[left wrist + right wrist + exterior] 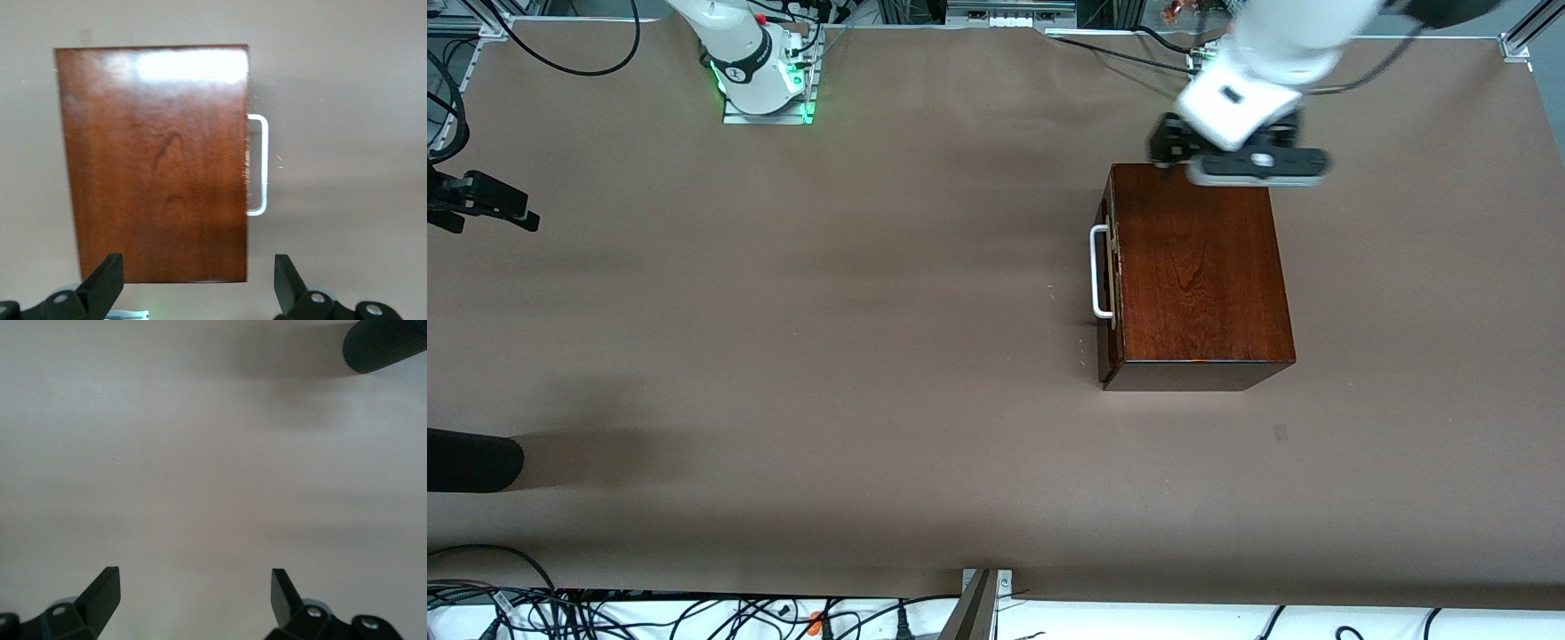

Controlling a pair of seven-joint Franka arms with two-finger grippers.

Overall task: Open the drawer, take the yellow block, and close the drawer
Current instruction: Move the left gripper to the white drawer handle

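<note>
Drawer [1108,276] position: fully pushed into the box [1200,267], with its dark front flush against the box face. The block cannot be seen in any view.

Left gripper [1249,164]: it hangs in the air over the box edge nearest the robot bases. Its wrist view looks straight down on the box top [157,163]. Both fingers [103,280] stand wide apart and hold nothing; the gripper [197,283] is released.

Right gripper [193,597]: it hangs over bare bench [200,453] toward the right arm's end, well apart from the box. Its fingers [103,593] are spread wide with nothing between them. In the front view only a dark part of this gripper [480,203] shows at the frame edge. The right arm waits.

Box: dark reddish-brown wood with a glossy top. It stands on the bench [871,311] toward the left arm's end. The drawer front faces the right arm's end of the bench.

Handle [1100,271]: a white bar mounted on the drawer front, running along that front. Neither gripper touches it. The left wrist view shows the same handle [259,165] projecting from the box side.

A dark ribbed cylinder [385,345] appears at the corner of the right wrist view. A dark rounded object [471,460] also enters the front view at the right arm's end of the bench, nearer the front camera than the right gripper.
</note>
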